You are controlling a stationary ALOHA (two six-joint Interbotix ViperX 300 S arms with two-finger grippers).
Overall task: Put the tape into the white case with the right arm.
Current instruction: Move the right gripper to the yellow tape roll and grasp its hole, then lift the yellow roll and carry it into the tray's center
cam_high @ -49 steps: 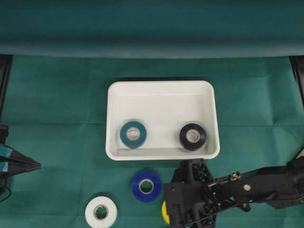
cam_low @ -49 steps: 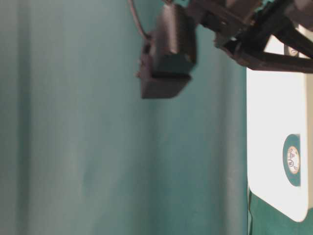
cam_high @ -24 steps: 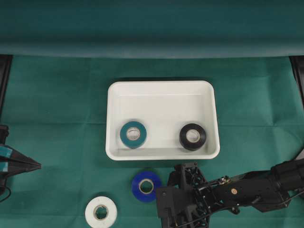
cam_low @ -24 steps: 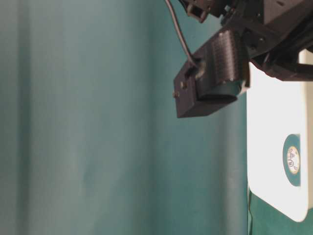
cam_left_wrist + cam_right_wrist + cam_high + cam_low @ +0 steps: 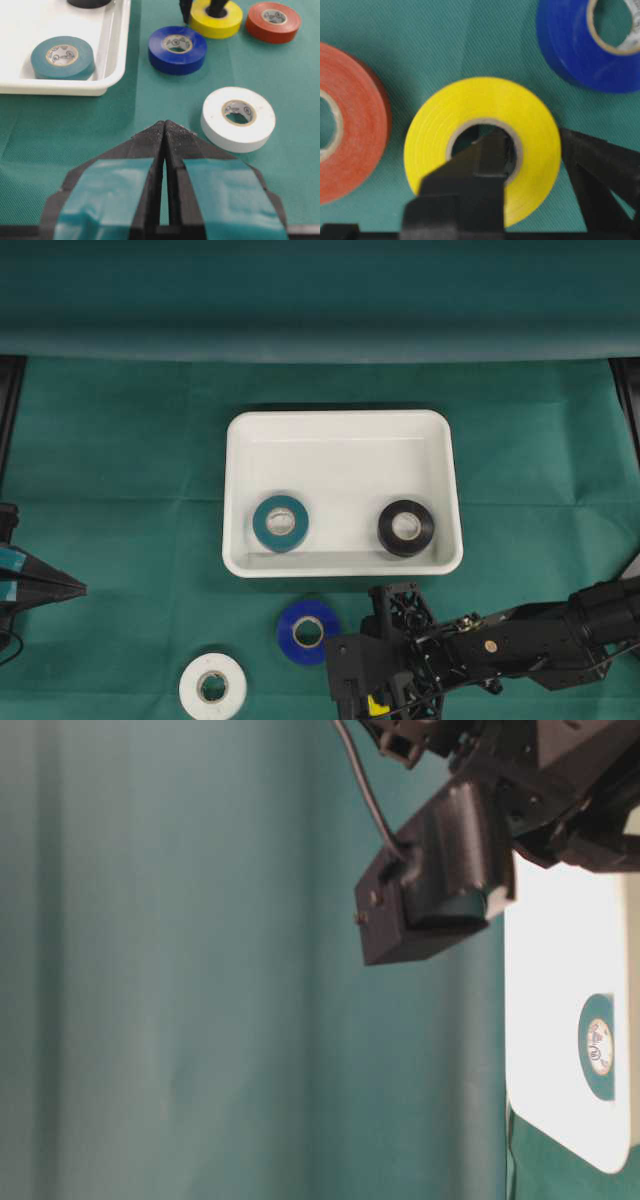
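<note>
A yellow tape (image 5: 470,105) lies flat on the green cloth in front of the white case (image 5: 340,418). My right gripper (image 5: 527,135) is shut on its wall, one finger down in the core and the other against the outer side. From overhead only a sliver of the yellow tape (image 5: 377,705) shows under the right gripper (image 5: 375,702). The left wrist view shows the yellow tape (image 5: 216,22) with black fingers at it. Inside the case lie a teal tape (image 5: 280,523) and a black tape (image 5: 406,528). My left gripper (image 5: 164,124) rests shut and empty at the far left.
A blue tape (image 5: 308,631) and a white tape (image 5: 213,687) lie on the cloth left of the right gripper. A red tape (image 5: 273,21) sits just beside the yellow one, on the side away from the blue. The case's near rim is close behind the right wrist.
The right arm has shifted left and down over the yellow tape, and its fingers have closed on the roll's wall. The left arm and the other rolls have not moved.
</note>
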